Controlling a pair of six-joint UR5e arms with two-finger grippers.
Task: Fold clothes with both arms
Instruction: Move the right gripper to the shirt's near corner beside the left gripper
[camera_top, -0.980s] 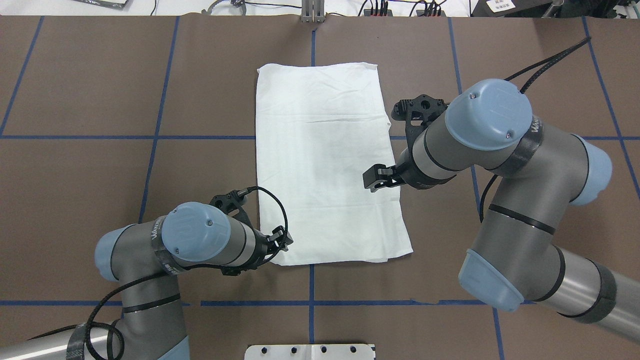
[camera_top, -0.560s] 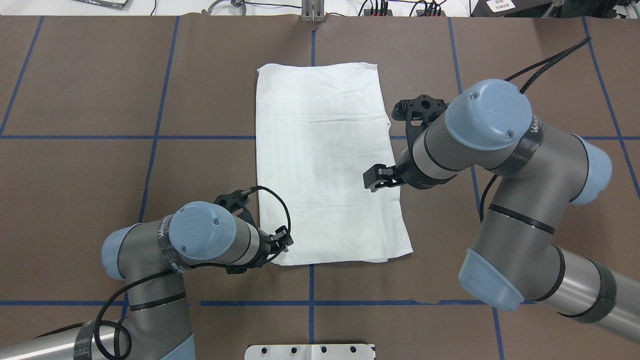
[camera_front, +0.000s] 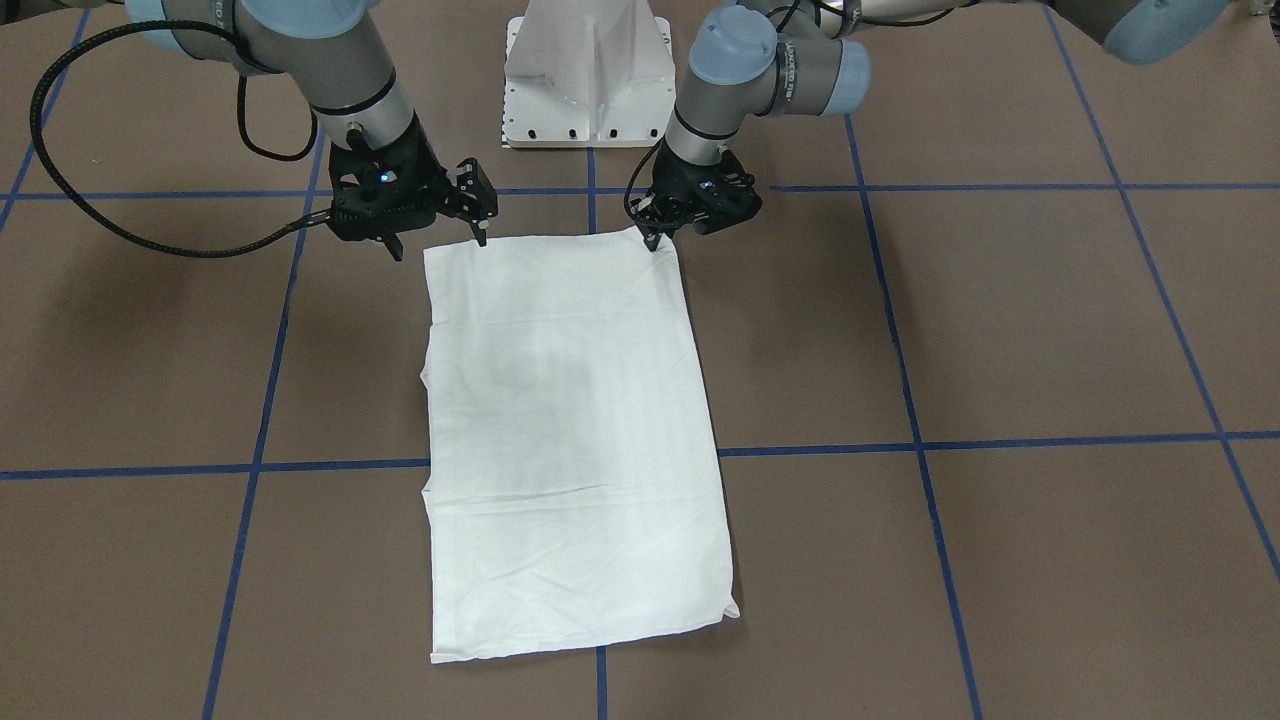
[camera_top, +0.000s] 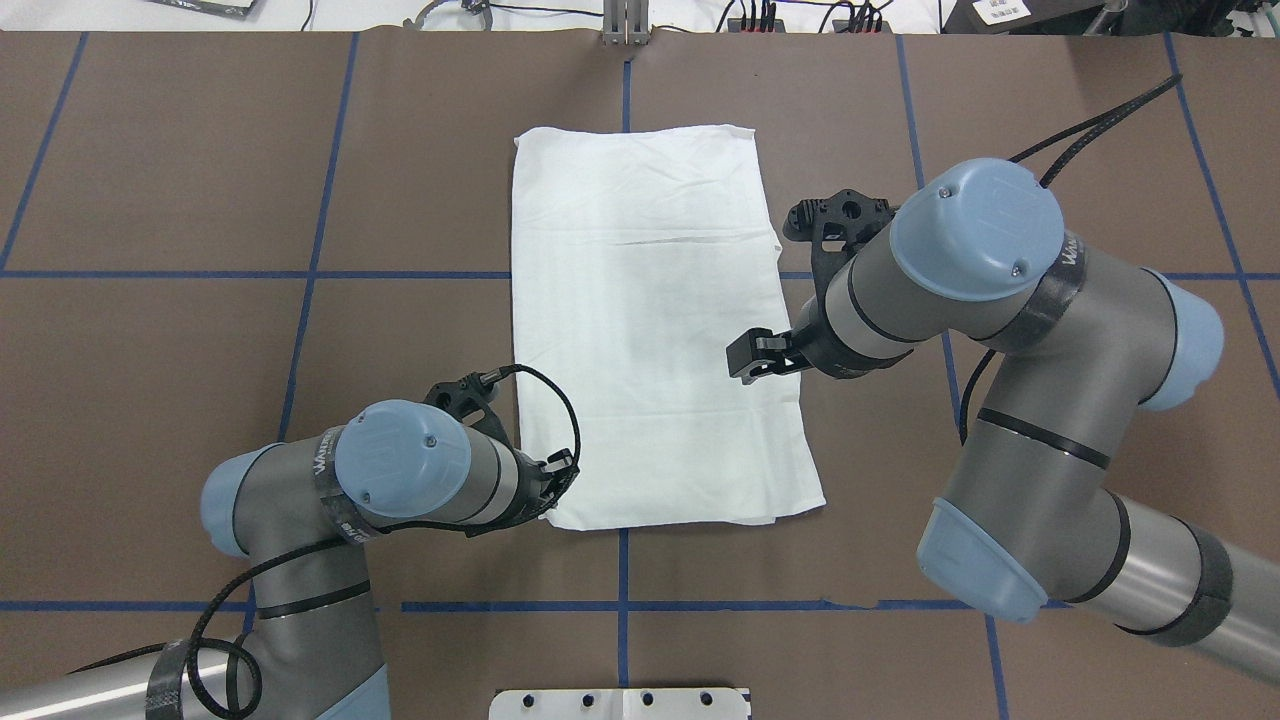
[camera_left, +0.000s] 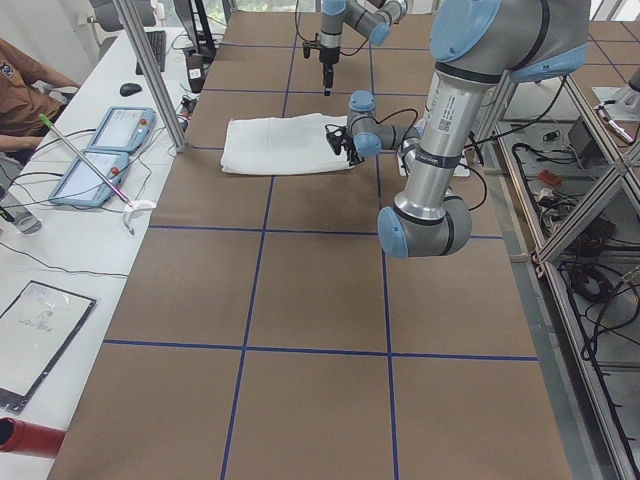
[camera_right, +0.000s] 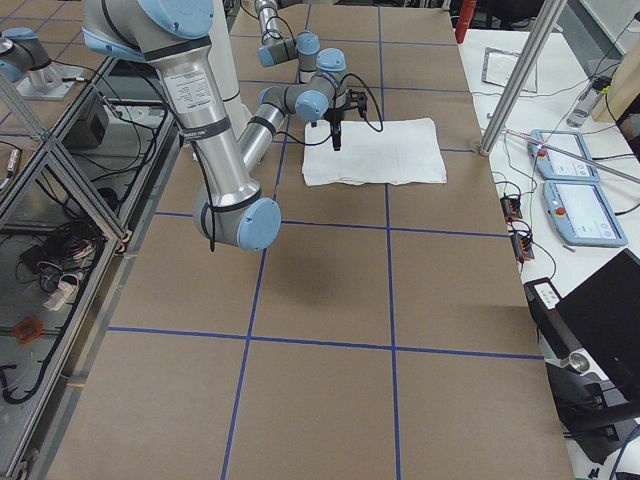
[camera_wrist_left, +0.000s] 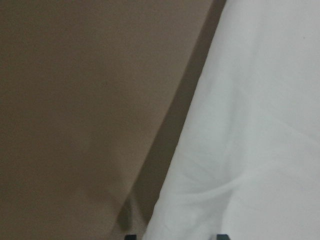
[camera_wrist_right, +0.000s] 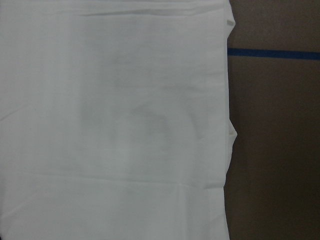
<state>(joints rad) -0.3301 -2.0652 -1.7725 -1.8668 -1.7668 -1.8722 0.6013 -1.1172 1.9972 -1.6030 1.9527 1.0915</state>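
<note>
The clothes are one white shirt (camera_top: 650, 330), folded into a long rectangle and lying flat on the brown table (camera_top: 200, 180); no print or collar shows. My left gripper (camera_top: 560, 478) is low at the shirt's near left corner (camera_front: 653, 238). In the left wrist view the shirt's edge (camera_wrist_left: 250, 125) lies between two fingertips that stand apart, and this gripper is closing. My right gripper (camera_top: 750, 360) hovers over the shirt's right edge near the near end (camera_front: 440, 240), open wide and holding nothing. The right wrist view shows flat cloth (camera_wrist_right: 115, 125) and the table beside it.
The white pedestal base (camera_front: 590, 80) stands just behind the shirt's near end. Blue tape lines (camera_top: 300, 274) grid the table. Beyond the far edge, a side bench holds tablets (camera_left: 100, 150), and a person (camera_left: 20, 90) sits beside it. A metal frame with cables (camera_right: 60, 250) runs beside the robot.
My left arm has shifted slightly right and its gripper has settled closer onto the shirt's near left corner. The right arm and the shirt have not moved.
</note>
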